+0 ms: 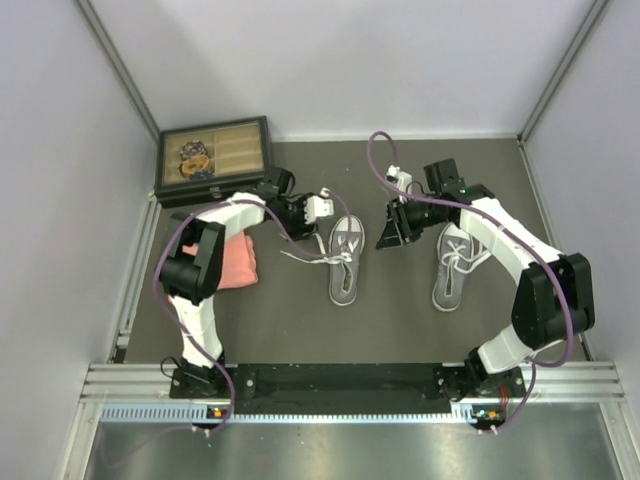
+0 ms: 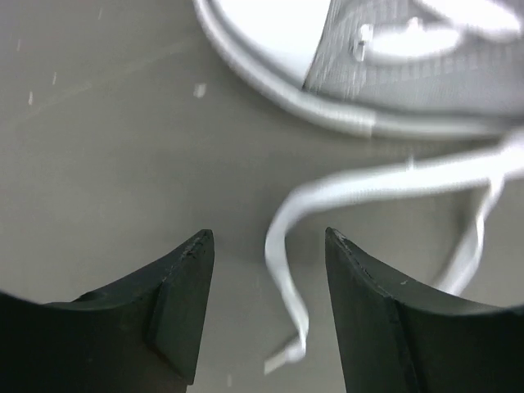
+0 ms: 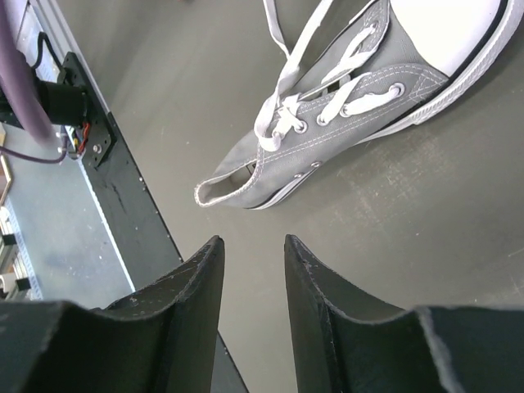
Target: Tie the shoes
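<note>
Two grey sneakers with white toe caps lie on the dark mat, the left shoe (image 1: 345, 260) and the right shoe (image 1: 455, 265), both with loose white laces. My left gripper (image 1: 305, 228) is open just left of the left shoe's toe. In the left wrist view the gripper (image 2: 268, 237) straddles a loose lace end (image 2: 285, 270) without touching it, and the shoe's toe (image 2: 393, 74) lies above. My right gripper (image 1: 388, 238) hangs between the shoes. In the right wrist view it (image 3: 252, 241) is open and empty, short of a shoe's heel (image 3: 327, 123).
A folded pink cloth (image 1: 240, 260) lies left of the shoes under the left arm. A dark box (image 1: 212, 158) stands at the back left. The black base rail (image 1: 350, 380) runs along the near edge and shows in the right wrist view (image 3: 106, 180).
</note>
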You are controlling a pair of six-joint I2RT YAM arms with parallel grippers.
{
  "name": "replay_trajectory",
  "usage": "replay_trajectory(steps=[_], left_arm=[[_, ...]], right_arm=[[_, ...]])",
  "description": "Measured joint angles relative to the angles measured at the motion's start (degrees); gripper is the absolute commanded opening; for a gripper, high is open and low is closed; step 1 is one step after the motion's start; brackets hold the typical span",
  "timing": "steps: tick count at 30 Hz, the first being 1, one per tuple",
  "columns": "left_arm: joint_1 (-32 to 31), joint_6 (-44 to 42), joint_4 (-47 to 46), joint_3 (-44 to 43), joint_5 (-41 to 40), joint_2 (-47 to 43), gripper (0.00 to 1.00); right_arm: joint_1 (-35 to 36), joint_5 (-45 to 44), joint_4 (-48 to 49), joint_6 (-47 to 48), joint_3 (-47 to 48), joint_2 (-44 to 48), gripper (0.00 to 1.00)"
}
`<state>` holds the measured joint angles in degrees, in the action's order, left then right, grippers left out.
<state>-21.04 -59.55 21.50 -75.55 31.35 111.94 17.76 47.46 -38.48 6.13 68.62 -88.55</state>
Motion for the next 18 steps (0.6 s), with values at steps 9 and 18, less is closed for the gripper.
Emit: replay_trajectory(steps=[9, 18], left_arm=[[9.79, -15.39, 17.81, 2.62, 7.39, -10.71, 0.48], [8.26, -32.48, 28.35, 6.99, 12.98, -9.29, 0.41]], right_arm=[[0.00, 0.70, -0.31, 1.86, 1.46, -1.53, 0.35], [2.82, 0.66, 0.00, 3.17, 9.77, -9.66, 0.34]])
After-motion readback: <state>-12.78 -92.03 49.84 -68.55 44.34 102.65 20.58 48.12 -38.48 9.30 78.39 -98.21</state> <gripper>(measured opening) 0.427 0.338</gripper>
